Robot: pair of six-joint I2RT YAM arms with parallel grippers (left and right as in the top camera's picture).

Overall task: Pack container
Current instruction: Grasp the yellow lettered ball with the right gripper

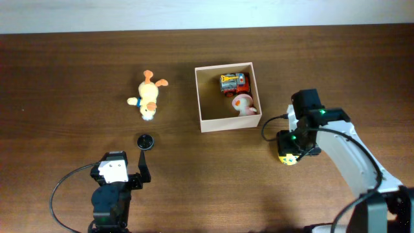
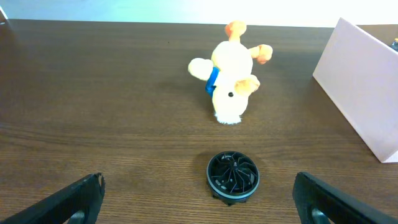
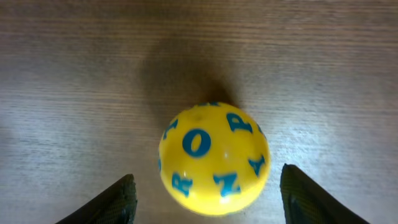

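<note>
The container [image 1: 202, 97] is a square white-walled box with a tan inside, and its white wall [image 2: 364, 81] shows at the right of the left wrist view. Inside it lie a red and yellow toy truck [image 1: 233, 83] and a pink and white toy [image 1: 243, 103]. A yellow ball with blue letters [image 3: 214, 158] rests on the table right of the box. My right gripper [image 3: 206, 177] hangs open over it, one finger on each side with a gap to the ball. A yellow plush duck [image 2: 230, 78] and a black round disc [image 2: 232, 176] lie in front of my open left gripper [image 2: 199, 182].
The dark wooden table [image 1: 65, 77] carries the duck [image 1: 149, 97] and the disc [image 1: 145, 141] left of the box. The ball [image 1: 286, 159] sits near the box's front right corner. Cables trail from both grippers back along the arms.
</note>
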